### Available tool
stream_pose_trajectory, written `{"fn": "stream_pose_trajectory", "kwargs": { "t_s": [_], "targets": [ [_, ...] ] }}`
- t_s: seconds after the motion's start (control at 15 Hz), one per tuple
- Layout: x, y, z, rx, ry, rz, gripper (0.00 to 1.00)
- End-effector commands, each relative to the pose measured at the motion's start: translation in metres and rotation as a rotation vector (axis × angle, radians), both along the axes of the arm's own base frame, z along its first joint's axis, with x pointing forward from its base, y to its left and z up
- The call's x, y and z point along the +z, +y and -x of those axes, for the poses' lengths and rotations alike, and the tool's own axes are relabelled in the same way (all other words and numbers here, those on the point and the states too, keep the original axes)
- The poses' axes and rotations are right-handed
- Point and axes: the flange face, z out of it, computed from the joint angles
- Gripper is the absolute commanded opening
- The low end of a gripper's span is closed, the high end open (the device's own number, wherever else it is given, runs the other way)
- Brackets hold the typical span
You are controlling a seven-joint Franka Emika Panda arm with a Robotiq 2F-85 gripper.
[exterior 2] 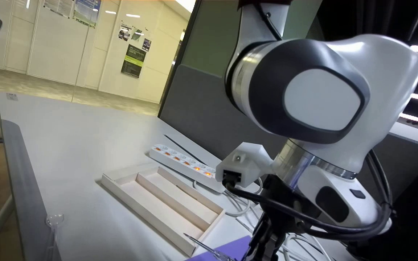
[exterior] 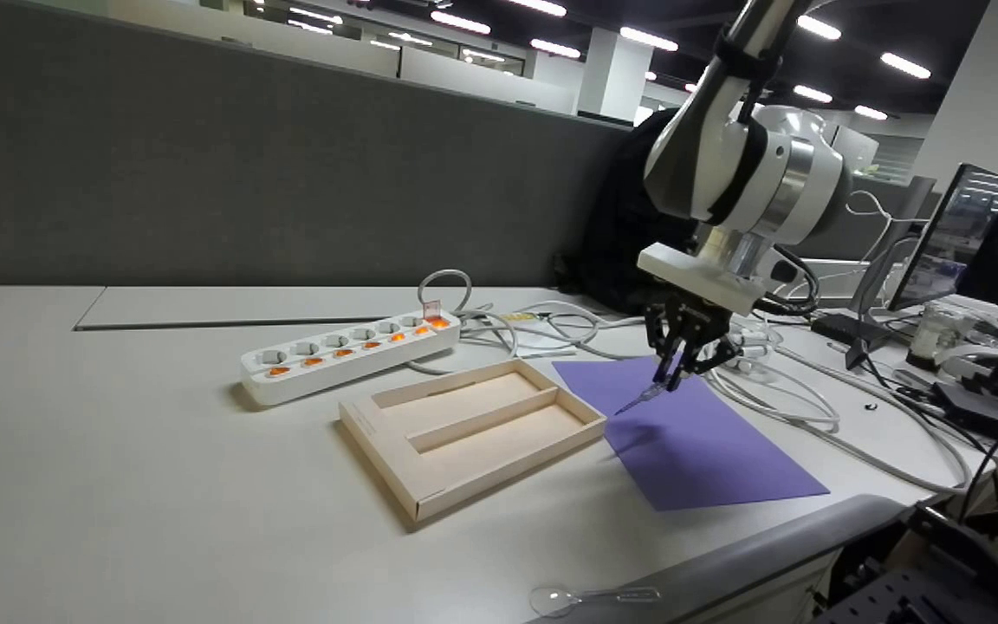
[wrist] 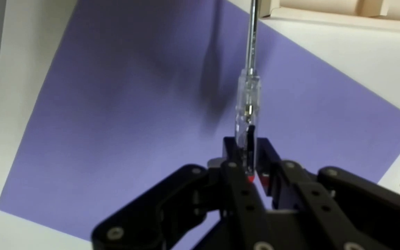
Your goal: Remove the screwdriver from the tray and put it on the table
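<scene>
light grey-white table [exterior: 161, 485] in an office, backed by a dark grey partition [exterior: 248, 156], under ceiling lamps [exterior: 648, 38]. on the table: a wooden tray [exterior: 388, 458] with two compartments, a white power strip [exterior: 352, 358] near it, pale cables [exterior: 445, 273], and a flat purple sheet [exterior: 716, 451] just beside the tray. the screwdriver [wrist: 248, 90] is out of the tray, held above the sheet; the fingers [wrist: 266, 149] of the gripper [exterior: 667, 382] pinch its clear handle.

in an exterior view, a monitor [exterior: 954, 238] shows beyond the sheet; in an exterior view, posters [exterior 2: 134, 60] hang on a pale wall [exterior 2: 60, 43], floor [exterior 2: 45, 83] at its foot. both exterior views take in a clear, spoon-shaped utensil [exterior: 607, 596] by the table's edge, outside the wrist view. the wrist view alone renders the handle in detail.

the screwdriver's tip runs off the top of the wrist view, where only part of the tray enters. whether the tip stands over the tray's rim or just beside it cannot be told. in an exterior view the arm [exterior 2: 303, 90] hides part of the partition, and the lower edge crops the gripper and most of the sheet. a dark mass [exterior: 620, 234] behind the arm is hard to make out.
</scene>
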Motion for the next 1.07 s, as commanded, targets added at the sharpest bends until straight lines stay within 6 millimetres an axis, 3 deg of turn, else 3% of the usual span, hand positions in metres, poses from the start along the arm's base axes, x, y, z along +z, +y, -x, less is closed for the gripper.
{"fn": "stream_pose_trajectory", "kwargs": {
  "t_s": [0.0,0.6,1.0],
  "targets": [
    [-0.009,-0.012,-0.008,0.008,0.021,0.01,0.04],
    [-0.028,-0.026,-0.015,0.062,0.06,0.047,0.04],
    [-0.036,-0.023,-0.027,0.177,0.066,0.07,0.04]
  ]
}}
